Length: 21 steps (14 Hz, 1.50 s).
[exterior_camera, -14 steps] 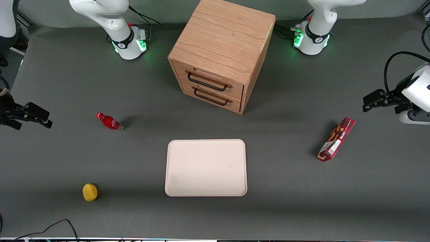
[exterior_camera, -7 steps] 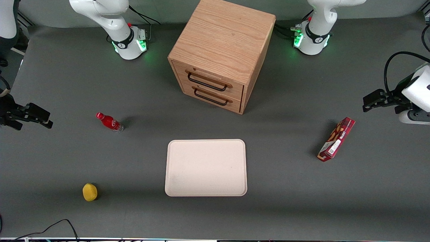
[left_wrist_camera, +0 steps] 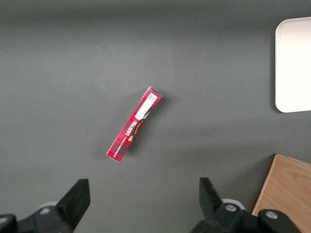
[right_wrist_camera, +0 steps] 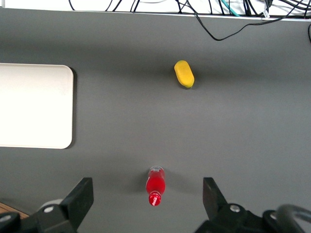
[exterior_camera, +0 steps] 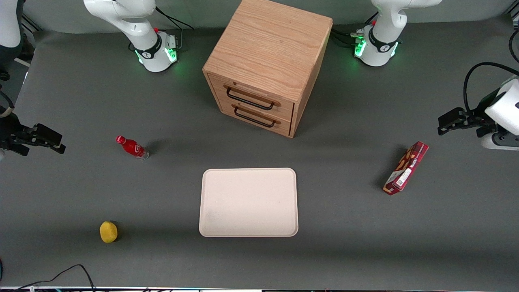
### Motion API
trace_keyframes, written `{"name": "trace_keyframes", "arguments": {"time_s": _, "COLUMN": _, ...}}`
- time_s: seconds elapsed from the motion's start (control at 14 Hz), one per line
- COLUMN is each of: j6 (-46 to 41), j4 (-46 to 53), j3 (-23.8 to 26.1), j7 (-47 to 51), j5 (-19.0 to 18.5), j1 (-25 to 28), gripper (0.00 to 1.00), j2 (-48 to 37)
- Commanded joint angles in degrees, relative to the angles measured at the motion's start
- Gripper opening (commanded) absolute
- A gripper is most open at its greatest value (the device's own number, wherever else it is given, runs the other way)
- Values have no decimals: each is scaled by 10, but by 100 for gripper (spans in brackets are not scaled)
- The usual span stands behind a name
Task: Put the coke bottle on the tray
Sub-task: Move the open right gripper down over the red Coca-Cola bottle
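The coke bottle (exterior_camera: pixel 131 147), small and red with a red cap and a clear base, stands upright on the grey table toward the working arm's end. The cream tray (exterior_camera: pixel 248 202) lies flat in front of the cabinet, nearer the front camera, with nothing on it. My gripper (exterior_camera: pixel 56 142) is open and empty, raised over the table's edge, farther toward the working arm's end than the bottle and well apart from it. In the right wrist view the bottle (right_wrist_camera: pixel 155 185) shows from above between the spread fingers (right_wrist_camera: pixel 82 196), with the tray (right_wrist_camera: pixel 34 104) off to one side.
A wooden two-drawer cabinet (exterior_camera: pixel 267 61) stands at mid-table, both drawers shut. A yellow lemon (exterior_camera: pixel 108 231) lies nearer the front camera than the bottle. A long red snack box (exterior_camera: pixel 406 168) lies toward the parked arm's end. Cables run along the front edge.
My gripper has barely moved. The bottle, tray and other things have not moved.
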Motion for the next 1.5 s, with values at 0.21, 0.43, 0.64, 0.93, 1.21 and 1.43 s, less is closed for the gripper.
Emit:
{"name": "trace_keyframes", "arguments": {"time_s": 0.21, "j6": -4, "j4": -50, "j3": 1, "j7": 11, "j5": 11, "j1": 3, "gripper": 100, "j2": -11}}
{"name": "trace_keyframes", "arguments": {"time_s": 0.43, "j6": 46, "j4": -155, "j3": 1, "j7": 3, "j5": 11, "j1": 3, "gripper": 100, "j2": -55}}
{"name": "trace_keyframes", "arguments": {"time_s": 0.64, "j6": 201, "j4": -342, "j3": 4, "j7": 3, "j5": 11, "j1": 4, "gripper": 98, "j2": -133}}
{"name": "trace_keyframes", "arguments": {"time_s": 0.93, "j6": 300, "j4": -461, "j3": 7, "j7": -35, "j5": 11, "j1": 4, "gripper": 92, "j2": -163}}
{"name": "trace_keyframes", "arguments": {"time_s": 1.21, "j6": 365, "j4": -525, "j3": 7, "j7": -37, "j5": 11, "j1": 5, "gripper": 88, "j2": -167}}
{"name": "trace_keyframes", "arguments": {"time_s": 1.43, "j6": 448, "j4": -585, "j3": 7, "j7": -38, "j5": 11, "j1": 5, "gripper": 80, "j2": -167}}
